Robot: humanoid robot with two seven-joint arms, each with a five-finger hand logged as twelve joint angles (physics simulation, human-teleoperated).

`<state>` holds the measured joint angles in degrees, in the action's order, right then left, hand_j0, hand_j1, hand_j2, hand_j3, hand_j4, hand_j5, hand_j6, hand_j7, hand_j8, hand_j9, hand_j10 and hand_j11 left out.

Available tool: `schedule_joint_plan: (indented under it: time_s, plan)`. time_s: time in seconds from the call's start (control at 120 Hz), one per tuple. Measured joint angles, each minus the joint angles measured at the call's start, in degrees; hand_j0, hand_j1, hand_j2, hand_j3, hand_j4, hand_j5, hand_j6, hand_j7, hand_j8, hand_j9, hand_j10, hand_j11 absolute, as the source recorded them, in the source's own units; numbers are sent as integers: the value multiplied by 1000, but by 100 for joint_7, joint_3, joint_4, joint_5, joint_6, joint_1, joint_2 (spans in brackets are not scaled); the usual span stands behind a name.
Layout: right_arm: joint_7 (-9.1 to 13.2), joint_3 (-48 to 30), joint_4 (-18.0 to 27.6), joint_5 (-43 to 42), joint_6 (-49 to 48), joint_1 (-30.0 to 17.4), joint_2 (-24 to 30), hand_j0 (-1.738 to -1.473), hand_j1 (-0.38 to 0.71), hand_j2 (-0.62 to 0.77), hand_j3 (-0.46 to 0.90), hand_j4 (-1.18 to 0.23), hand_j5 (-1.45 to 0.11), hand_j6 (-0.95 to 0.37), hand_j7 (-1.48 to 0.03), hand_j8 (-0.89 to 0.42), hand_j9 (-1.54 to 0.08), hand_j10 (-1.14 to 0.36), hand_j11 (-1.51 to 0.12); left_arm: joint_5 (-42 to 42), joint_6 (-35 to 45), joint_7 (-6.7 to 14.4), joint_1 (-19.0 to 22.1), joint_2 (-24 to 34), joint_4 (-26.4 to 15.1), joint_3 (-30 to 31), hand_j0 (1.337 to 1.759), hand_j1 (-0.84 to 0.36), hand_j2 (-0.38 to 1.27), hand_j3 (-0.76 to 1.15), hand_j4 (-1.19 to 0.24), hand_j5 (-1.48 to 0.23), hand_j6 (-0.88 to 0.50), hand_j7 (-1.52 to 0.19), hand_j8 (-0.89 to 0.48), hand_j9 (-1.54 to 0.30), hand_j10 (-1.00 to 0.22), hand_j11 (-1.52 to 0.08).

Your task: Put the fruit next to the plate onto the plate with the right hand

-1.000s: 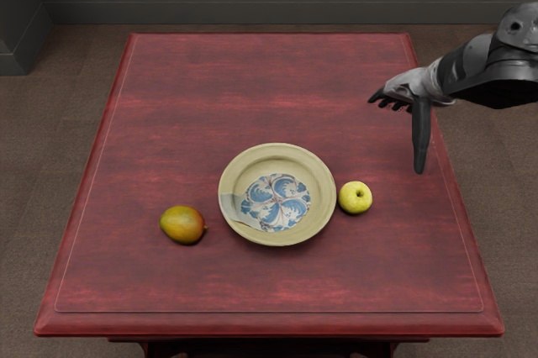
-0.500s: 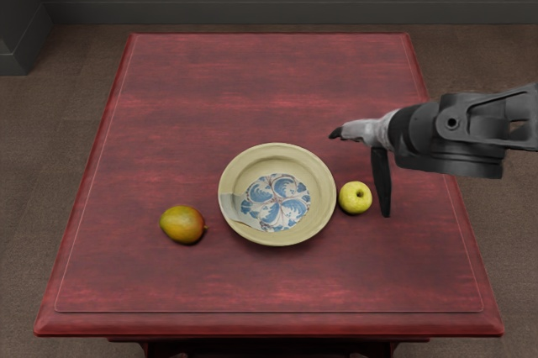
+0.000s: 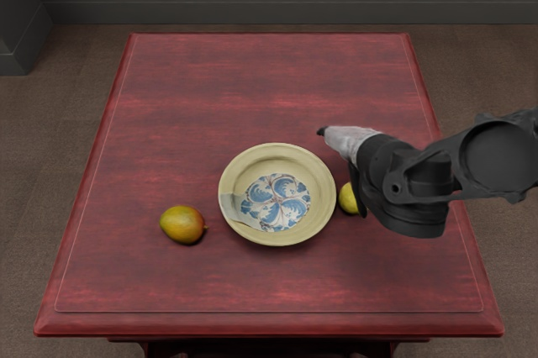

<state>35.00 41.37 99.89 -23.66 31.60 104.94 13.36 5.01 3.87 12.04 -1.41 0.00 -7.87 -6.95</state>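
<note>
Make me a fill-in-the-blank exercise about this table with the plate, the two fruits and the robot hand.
1. The plate has a ____ flower pattern in its middle.
2. The mango lies on the table to the picture's ____ of the plate.
3. The right robot hand hangs over the ____ apple, and its arm partly hides that fruit.
4. The number of fruits lying on the plate now is ____.

Missing words: blue; left; yellow; zero
</note>
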Motion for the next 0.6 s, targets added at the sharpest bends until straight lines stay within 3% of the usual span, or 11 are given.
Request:
schedule_joint_plan:
  time_s: [0.35,0.6]
  plan:
    - [0,292,-41,16,329,-155,-374,-1658,-281,-11,0,-57,-74,-58,-74,-58,-74,-57,-74,0,0,0,0,0,-1,0,1658,349,0,0,0,0,-1,0,-1,0,0,0]
    - [0,367,-59,11,340,-273,-438,-1658,-113,-39,0,-198,-256,-198,-256,-198,-256,-198,-256,0,0,0,0,0,0,0,1658,349,0,0,-1,0,-1,0,-1,0,0,0]
